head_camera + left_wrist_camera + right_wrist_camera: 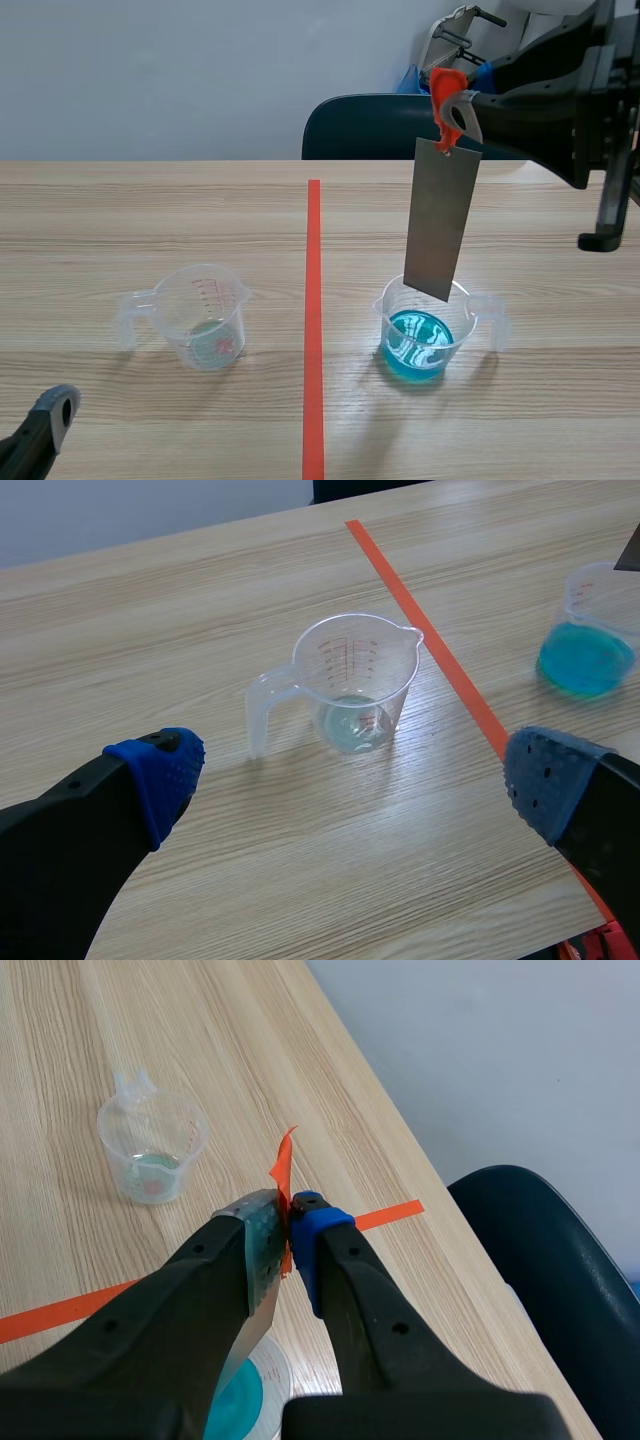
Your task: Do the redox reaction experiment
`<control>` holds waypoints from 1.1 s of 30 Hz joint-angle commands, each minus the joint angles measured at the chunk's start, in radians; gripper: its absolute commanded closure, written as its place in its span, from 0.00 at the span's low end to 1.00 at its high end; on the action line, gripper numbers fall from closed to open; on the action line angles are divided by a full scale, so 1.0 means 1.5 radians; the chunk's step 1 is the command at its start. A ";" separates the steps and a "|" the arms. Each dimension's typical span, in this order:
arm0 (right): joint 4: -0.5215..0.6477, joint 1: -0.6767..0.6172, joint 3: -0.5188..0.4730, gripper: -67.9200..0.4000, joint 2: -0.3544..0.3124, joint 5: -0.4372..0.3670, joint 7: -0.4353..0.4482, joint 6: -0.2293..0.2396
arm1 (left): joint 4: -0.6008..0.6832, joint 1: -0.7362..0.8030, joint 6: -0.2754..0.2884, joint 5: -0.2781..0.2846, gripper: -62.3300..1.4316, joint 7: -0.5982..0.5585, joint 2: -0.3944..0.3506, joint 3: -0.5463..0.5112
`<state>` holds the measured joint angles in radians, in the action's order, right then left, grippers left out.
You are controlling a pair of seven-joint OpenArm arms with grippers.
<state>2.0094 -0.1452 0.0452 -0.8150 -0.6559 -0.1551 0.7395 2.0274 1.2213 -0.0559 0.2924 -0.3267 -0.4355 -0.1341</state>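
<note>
A thin grey rectangular metal strip (440, 220) hung upright right of centre in the scene view. An orange tape tab (445, 85) was fixed to its top end. The right gripper (455, 110), coming in from the upper right of the frame, had its fingers pressed together on that top end. The right wrist view showed the same pinch: the right gripper (288, 1225) held the orange tab (282, 1165) between its grey-green and blue pads.

The strip's lower end sat at the rim of a clear plastic measuring cup holding blue liquid (470, 325), which stood on the pale wooden table (150, 210) in the lower right of the frame. Whether the strip touched the rim could not be told.

An orange-red tape line (313, 330) ran down the middle of the table. In the lower left part of the frame stood a second clear plastic measuring cup with red markings (205, 320), holding only a little pale liquid at its bottom. The two cups were well apart, one on each side of the line.

The left gripper (40, 430) showed at the lower left corner of the scene view. In the left wrist view its fingers were spread wide, holding nothing, with the red-marked cup (355, 680) ahead of the left gripper (350, 780) and the blue-liquid cup (600, 590) beyond the tape line.

A dark blue chair (370, 125) stood behind the table at upper centre.
</note>
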 commanded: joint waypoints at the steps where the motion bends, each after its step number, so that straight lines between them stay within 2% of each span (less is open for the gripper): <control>1: 0.009 0.005 -0.009 0.98 -0.005 -0.007 0.015 0.004 | 0.016 0.004 -0.001 0.002 0.00 -0.011 0.000 0.001; 24: 0.009 0.005 -0.009 0.98 -0.005 -0.007 0.015 0.004 | 0.016 0.004 -0.001 0.002 0.00 -0.011 0.000 0.001; 33: 0.009 0.049 -0.008 0.98 -0.005 -0.008 0.002 0.004 | 0.016 0.004 -0.001 0.002 0.00 -0.011 0.000 0.001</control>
<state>2.0094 -0.0986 0.0452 -0.8146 -0.6563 -0.1658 0.7395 2.0274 1.2213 -0.0559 0.2924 -0.3267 -0.4355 -0.1341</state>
